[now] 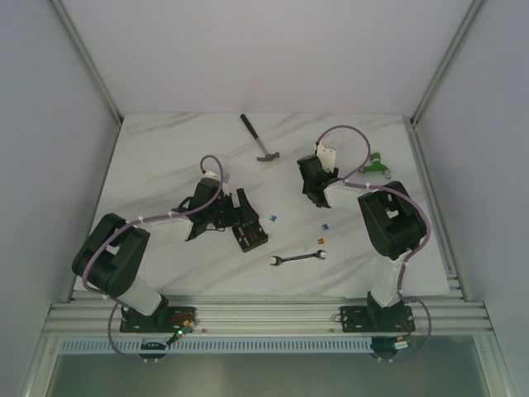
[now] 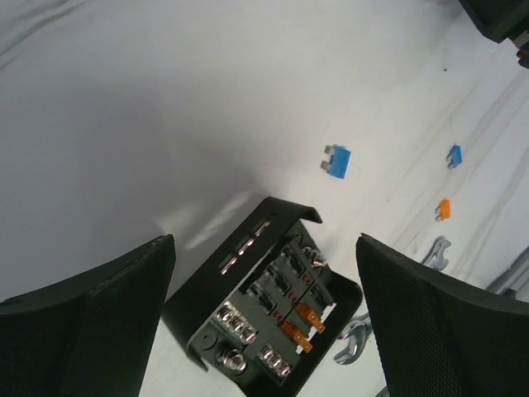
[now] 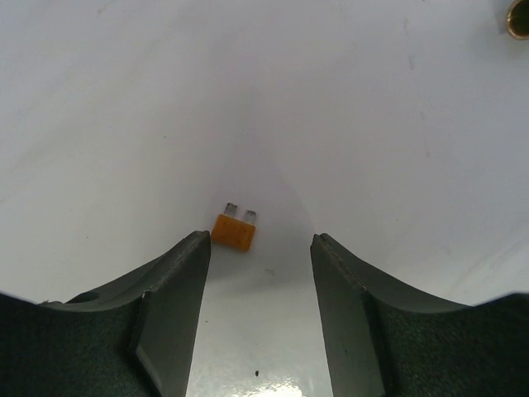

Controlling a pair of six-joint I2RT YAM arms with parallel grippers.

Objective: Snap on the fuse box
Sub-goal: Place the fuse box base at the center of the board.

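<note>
While both arms reached over the white marbled table (image 1: 165,149), the scene was logged from the biggest item down.

- Left arm (image 1: 116,256) stretched toward the centre; right arm (image 1: 388,219) was folded in over the middle.
- Hammer (image 1: 258,141) lay at the far side and wrench (image 1: 297,259) nearer the front, both apart from the grippers.
- Fuse box (image 2: 264,318) sat near the table's centre with its top uncovered, showing orange fuses and metal terminals.
- Left gripper (image 2: 264,248) hung over the box with its jaws wide apart, straddling it without contact.
- Right gripper (image 3: 260,244) had parted jaws with nothing between them.
- A loose orange fuse (image 3: 235,230) lay flat just ahead of the right gripper's tips, off to one side.
- A loose blue fuse (image 2: 336,160) lay near the box.

Risks (judgement):
- The orange fuse was off-centre, so closing jaws could clip one edge and flick it across the smooth top.
- The box looked light, so an uneven squeeze from the left jaws could skid or tip it.

Unclear:
- The box's near corner was cut off in the left wrist view.
- A black panel stood up at its far edge, and I could not tell whether that was the cover.
- Overhead, the fuse rows were too small to read.
</note>
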